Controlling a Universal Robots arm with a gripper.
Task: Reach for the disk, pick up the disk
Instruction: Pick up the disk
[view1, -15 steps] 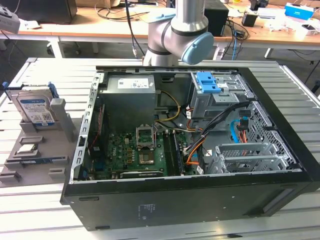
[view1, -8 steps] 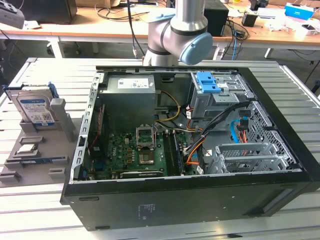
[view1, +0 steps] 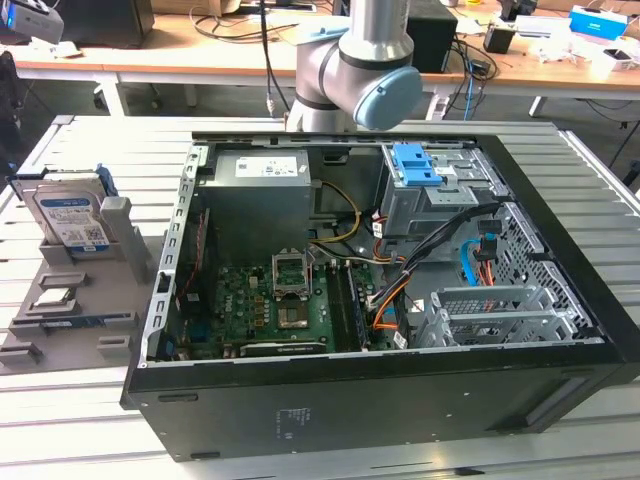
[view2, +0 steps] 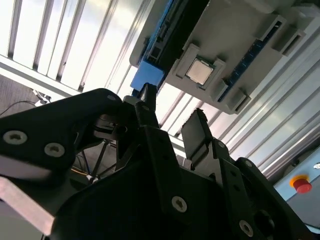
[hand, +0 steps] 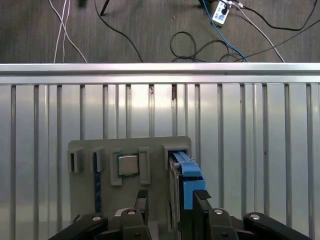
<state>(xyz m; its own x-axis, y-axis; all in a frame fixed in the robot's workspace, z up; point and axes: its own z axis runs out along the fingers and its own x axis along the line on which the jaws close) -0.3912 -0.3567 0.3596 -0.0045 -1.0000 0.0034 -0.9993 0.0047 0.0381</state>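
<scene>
The disk (view1: 70, 213) stands on edge in a grey holder (view1: 120, 300) at the exterior view's left, its white-and-blue label facing the camera. In both wrist views I see it edge-on from above, with its blue rail (hand: 188, 172) (view2: 148, 75) on top. My gripper (hand: 171, 200) (view2: 172, 112) hovers above the holder, open, with nothing between its black fingers (hand: 201, 198). One fingertip (view2: 148, 94) lines up close to the blue rail, apart from it.
A small square processor chip (hand: 128, 164) (view2: 199, 71) and a memory stick (view1: 75, 322) lie in the same holder. An open computer case (view1: 400, 420) holding a bare blue bracket (view1: 415, 165) fills the slatted metal table's (hand: 240, 125) middle. A red button (view2: 301, 184) sits nearby.
</scene>
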